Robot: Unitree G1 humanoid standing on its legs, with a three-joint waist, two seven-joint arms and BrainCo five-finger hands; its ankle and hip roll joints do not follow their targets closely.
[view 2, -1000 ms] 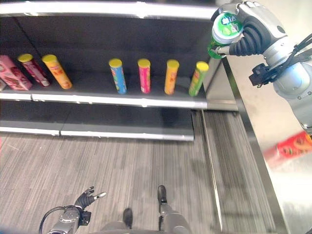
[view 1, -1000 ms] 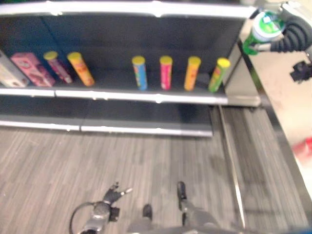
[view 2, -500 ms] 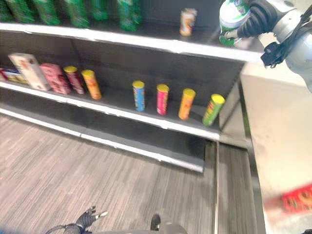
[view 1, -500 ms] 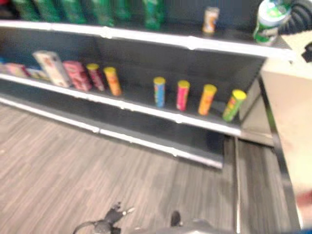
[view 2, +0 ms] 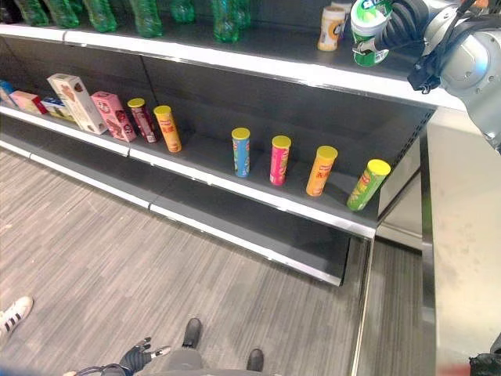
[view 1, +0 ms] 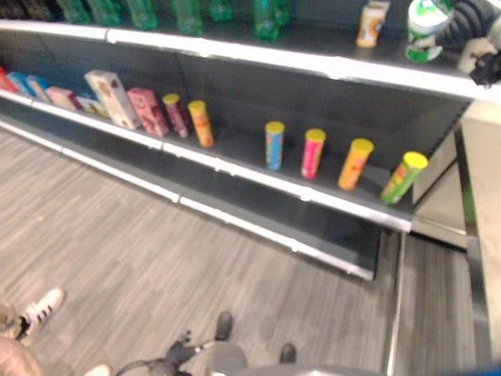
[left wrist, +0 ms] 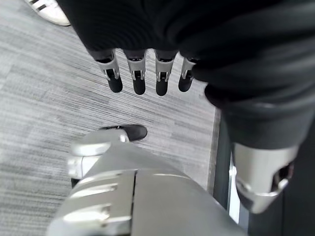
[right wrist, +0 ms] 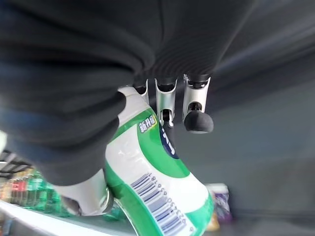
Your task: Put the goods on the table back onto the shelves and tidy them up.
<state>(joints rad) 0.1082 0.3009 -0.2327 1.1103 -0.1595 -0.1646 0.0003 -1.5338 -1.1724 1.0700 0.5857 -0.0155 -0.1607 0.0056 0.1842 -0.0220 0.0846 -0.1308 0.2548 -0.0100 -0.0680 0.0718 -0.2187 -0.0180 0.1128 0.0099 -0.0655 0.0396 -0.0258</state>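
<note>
Dark shelves run above a grey wood-grain floor, with a steel surface at the right. Low over the floor, the left hand hangs with its fingers relaxed and holds nothing. Green bottles line the top shelf; below stand boxes, then tubes spaced along the middle shelf. At the top shelf's right end, beside a cream cup, the right hand has its fingers curled round a green-and-white bottle.
</note>
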